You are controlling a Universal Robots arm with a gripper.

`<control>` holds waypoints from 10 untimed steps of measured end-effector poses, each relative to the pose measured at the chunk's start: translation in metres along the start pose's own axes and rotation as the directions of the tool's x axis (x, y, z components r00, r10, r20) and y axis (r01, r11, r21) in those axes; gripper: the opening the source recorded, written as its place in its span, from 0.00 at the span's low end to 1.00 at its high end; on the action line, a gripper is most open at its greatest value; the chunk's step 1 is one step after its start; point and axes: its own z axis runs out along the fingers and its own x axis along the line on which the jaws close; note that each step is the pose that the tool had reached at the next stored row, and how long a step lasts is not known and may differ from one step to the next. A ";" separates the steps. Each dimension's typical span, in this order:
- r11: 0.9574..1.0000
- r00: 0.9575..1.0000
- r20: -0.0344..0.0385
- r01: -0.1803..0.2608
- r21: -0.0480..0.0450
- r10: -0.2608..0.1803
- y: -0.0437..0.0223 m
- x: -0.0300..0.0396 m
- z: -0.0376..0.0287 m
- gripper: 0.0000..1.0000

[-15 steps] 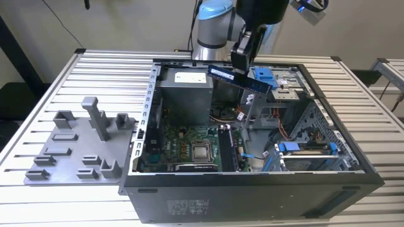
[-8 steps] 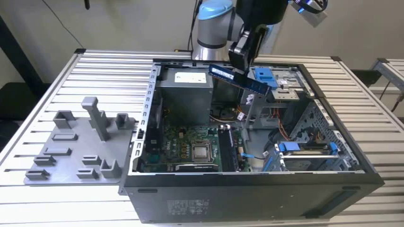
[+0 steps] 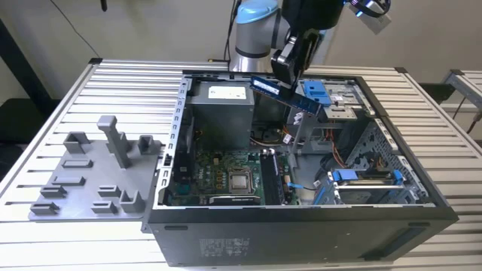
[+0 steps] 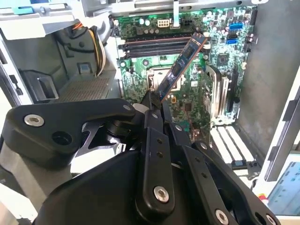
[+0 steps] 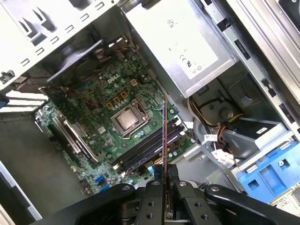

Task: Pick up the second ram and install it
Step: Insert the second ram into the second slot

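The second ram (image 3: 290, 95) is a slim dark stick with a pale bluish label near one end. It hangs tilted in the air above the open computer case (image 3: 301, 226), over its far part. My gripper (image 3: 285, 72) is shut on it from above. In the second wrist view the ram (image 4: 182, 68) sticks out from between the black fingers (image 4: 152, 108) over the green motherboard (image 4: 187, 93). In the first wrist view the ram (image 5: 164, 133) shows edge-on above the long black memory slots (image 5: 147, 149). It is well clear of the slots (image 3: 272, 178).
The case lies open on a slatted metal table (image 3: 128, 79). Inside are a grey power supply (image 3: 218, 107), the processor socket (image 3: 241, 182), cables (image 3: 331, 141) and blue drive brackets (image 3: 365, 176). A grey fixture tray (image 3: 83, 180) stands at the exterior view's left.
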 end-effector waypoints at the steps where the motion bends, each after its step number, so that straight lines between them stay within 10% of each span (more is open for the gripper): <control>1: 1.000 1.000 0.000 -0.007 0.000 0.007 -0.0001 0.0001 0.0000 0.14; 10: 0.998 0.998 0.002 -0.064 -0.001 0.064 -0.0012 0.0007 0.0003 0.14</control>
